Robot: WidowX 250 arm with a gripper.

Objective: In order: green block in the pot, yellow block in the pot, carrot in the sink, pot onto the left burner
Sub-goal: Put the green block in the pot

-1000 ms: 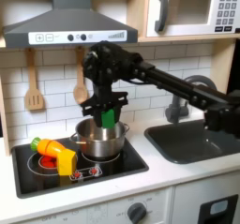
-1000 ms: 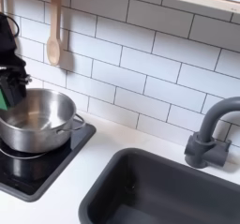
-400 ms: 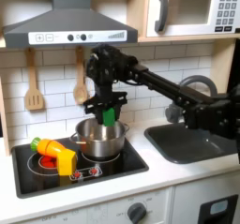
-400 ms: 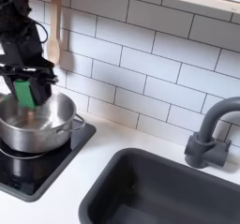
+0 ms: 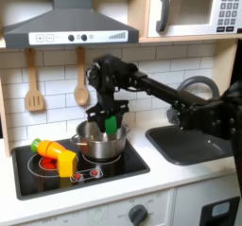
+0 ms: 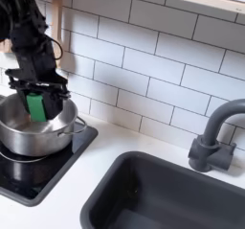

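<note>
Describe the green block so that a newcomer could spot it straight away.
Start at the black stovetop and find the steel pot on it. Directly above the pot's opening hangs the black end effector, and the green block is pinched in it. It is the one bright green piece; the yellow block lies on the stovetop.

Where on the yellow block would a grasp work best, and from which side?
Probably from above, across its narrow faces. The yellow block stands on the stovetop, pressed against the carrot on the first exterior view's left; its top and right side are free. The gripper now holds the green block over the pot.
</note>
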